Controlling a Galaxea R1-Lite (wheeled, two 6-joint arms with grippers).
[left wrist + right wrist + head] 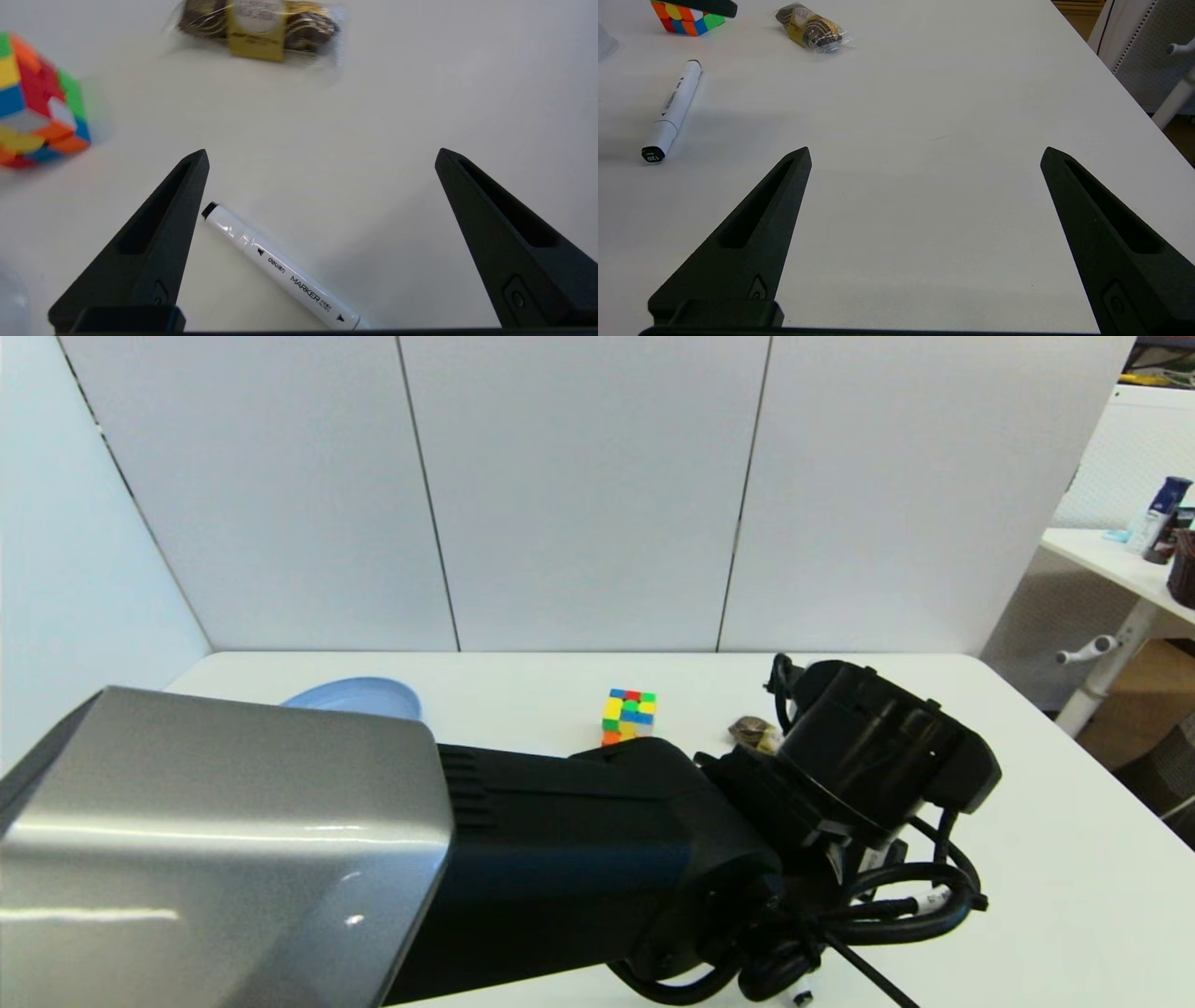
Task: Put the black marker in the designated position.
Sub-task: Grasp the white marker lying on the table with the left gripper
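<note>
I have the left gripper (322, 154) hovering low over the table (373, 116), fingers spread wide and holding nothing. The black marker (280, 270) lies flat on the table between them, nearer one finger. Beyond it sit a Rubik's cube (37, 102) and a wrapped snack (261, 23). The right gripper (924, 151) rests open above bare table.

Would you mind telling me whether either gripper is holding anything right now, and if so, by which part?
Nothing is held. The left gripper is open above the black marker, which lies free on the table; the right gripper is open over bare tabletop.
</note>
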